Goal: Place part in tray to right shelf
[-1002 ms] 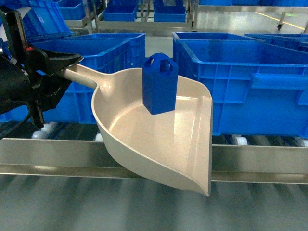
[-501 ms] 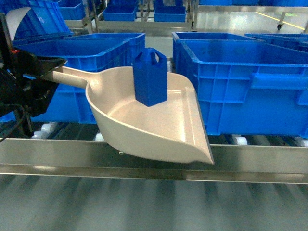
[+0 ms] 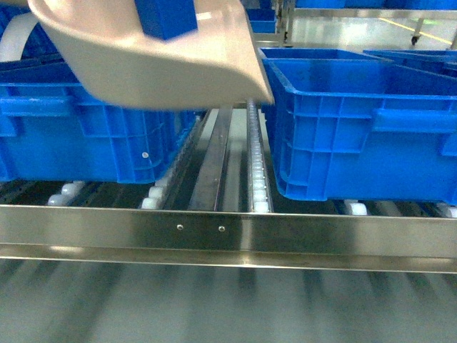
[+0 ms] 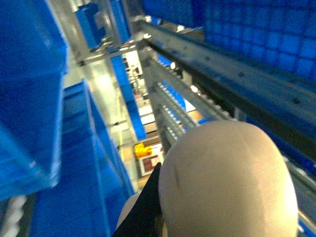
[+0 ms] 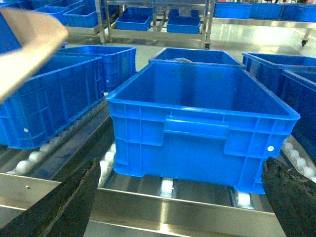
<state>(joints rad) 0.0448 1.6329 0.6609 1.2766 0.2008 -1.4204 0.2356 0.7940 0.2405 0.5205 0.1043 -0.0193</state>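
The beige scoop-shaped tray (image 3: 178, 71) hangs high at the top left of the head view, tilted, above the left bin. The blue part (image 3: 166, 18) stands in it, cut off by the frame's top edge. In the right wrist view the tray's lip (image 5: 24, 44) and a corner of the part (image 5: 6, 34) show at the upper left. The left wrist view shows the tray's rounded handle end at the lower right. My left gripper (image 4: 140, 219) is shut on the tray's handle, one black finger showing. My right gripper (image 5: 185, 197) is open and empty in front of the right bin.
A large empty blue bin (image 3: 357, 121) sits on the roller shelf at right, also in the right wrist view (image 5: 197, 123). Another blue bin (image 3: 86, 136) sits at left. A steel rail (image 3: 228, 236) runs along the shelf front, with a roller track (image 3: 258, 164) between the bins.
The tray with the part has risen from shelf-front height to the top of the head view and shifted left. The left arm has left the head view.
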